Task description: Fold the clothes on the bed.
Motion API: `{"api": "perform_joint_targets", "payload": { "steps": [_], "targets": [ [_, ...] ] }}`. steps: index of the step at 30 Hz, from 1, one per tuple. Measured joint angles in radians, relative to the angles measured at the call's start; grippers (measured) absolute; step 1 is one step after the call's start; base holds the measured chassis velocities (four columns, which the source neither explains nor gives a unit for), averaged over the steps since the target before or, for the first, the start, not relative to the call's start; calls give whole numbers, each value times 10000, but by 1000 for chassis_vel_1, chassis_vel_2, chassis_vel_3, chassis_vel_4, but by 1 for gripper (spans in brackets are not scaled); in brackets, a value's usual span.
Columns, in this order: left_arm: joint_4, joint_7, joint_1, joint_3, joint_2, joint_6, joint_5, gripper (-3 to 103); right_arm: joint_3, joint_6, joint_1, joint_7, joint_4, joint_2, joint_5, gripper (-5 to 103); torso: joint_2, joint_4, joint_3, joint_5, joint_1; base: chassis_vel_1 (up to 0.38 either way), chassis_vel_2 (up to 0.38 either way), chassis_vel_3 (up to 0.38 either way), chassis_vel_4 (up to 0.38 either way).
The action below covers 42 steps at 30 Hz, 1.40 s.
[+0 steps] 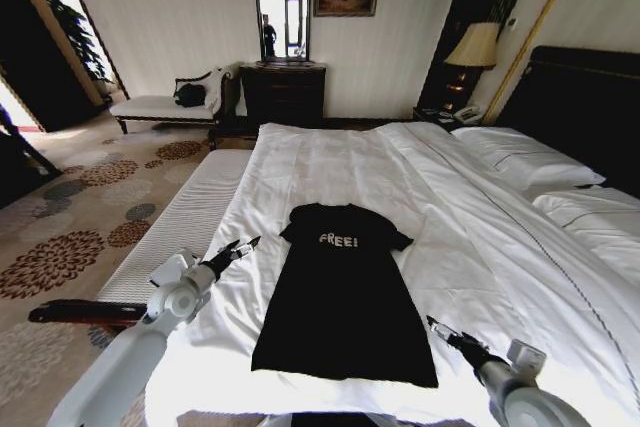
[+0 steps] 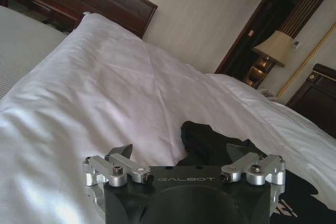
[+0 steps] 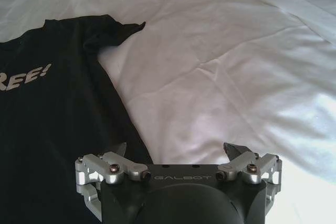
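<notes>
Plainly, folding has hardly begun, if at all: the black T-shirt lies spread flat and face up on the bed, near its foot edge, with the collar toward the far side and the hem closest to the robot. The body forms one long dark panel with no crease across it. Both short sleeves stick out to the sides from the shoulders. By my judgement, nearly every fold is left to make.

The left gripper hovers just beside the shirt's left sleeve, over the white duvet, its fingers apart and holding nothing. The right gripper hangs near the shirt's lower right corner by the hem, its fingers likewise apart and empty.

The shirt is soft, matte fabric that drapes limp, with small white "FREE!" lettering across the chest. The duvet beneath is smooth, lightly wrinkled white cloth, faintly glossy where light falls.
</notes>
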Motion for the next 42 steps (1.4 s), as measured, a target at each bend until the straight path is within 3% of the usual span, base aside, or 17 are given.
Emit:
{"api": "perform_joint_targets", "payload": {
  "steps": [9,21,29,32,34,36,38,41,42],
  "targets": [
    [2238,1,-1937,1629,-1268,54,14,100,-5,-132,106,54,-39,-15,41,100,0,-1,0,1,-1,0,0,0,0],
    [4219,1,-2979,2416,-2503,2,393,96,157,-251,118,12,-255,-324,169,100,1,1,-1,2,-2,0,0,0,0],
    [4728,2,-3325,2635,-2961,-96,610,92,142,-297,59,-212,-271,-286,147,100,2,-1,-1,2,-2,0,0,0,0],
    [4874,1,-3359,2581,-3108,-157,621,80,226,-284,-127,-563,-313,-269,-15,100,2,-2,-1,-1,-2,0,0,0,0],
    [4874,1,-3354,2574,-3108,-169,620,80,232,-279,-136,-584,-319,-264,-27,100,1,-3,-2,0,-2,0,0,0,0],
    [4898,1,-3308,2533,-3117,-236,621,64,240,-270,-142,-621,-324,-257,-44,100,2,0,-1,0,-2,0,0,0,0],
    [4936,1,-3299,2515,-3130,-260,629,64,240,-269,-137,-622,-324,-258,-44,100,2,0,-2,0,-3,0,0,0,0],
    [5095,1,-3295,2453,-3206,-323,667,47,239,-268,-129,-623,-311,-277,-42,100,1,0,-2,0,-2,0,0,0,0],
    [5144,1,-3302,2442,-3234,-337,679,47,239,-267,-131,-622,-305,-278,-38,100,2,1,-1,0,-2,0,0,0,0]
  ]
}}
